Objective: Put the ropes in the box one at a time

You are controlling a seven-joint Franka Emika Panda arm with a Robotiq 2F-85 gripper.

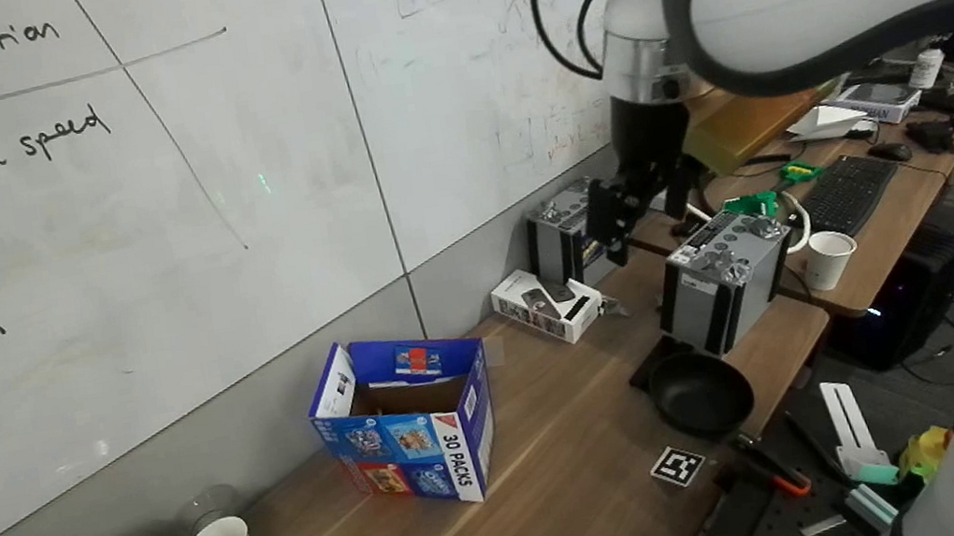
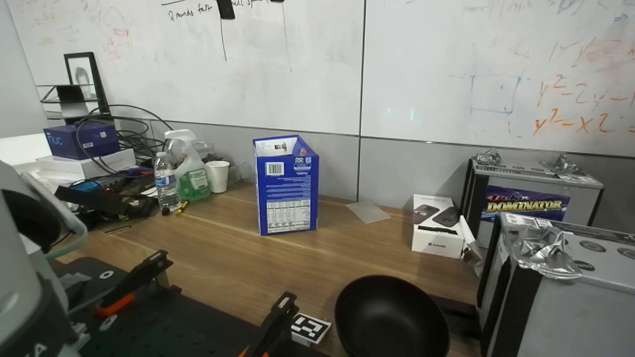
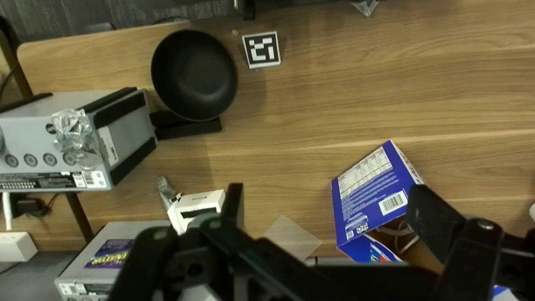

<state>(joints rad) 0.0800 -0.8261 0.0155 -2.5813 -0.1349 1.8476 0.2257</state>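
Note:
The blue box stands upright on the table with its top open; it also shows in an exterior view and in the wrist view. White ropes lie curled inside the box in the wrist view, partly hidden by a finger and the box wall. I see no rope outside the box. My gripper is high above the table, on the grey devices' side of the box. In the wrist view my gripper has its black fingers wide apart, with nothing between them. One finger overlaps the box in that view.
A black pan and a marker card lie near the front edge. Grey devices and a white phone box stand to one side. A spray bottle, paper cup and water bottle stand beyond the box.

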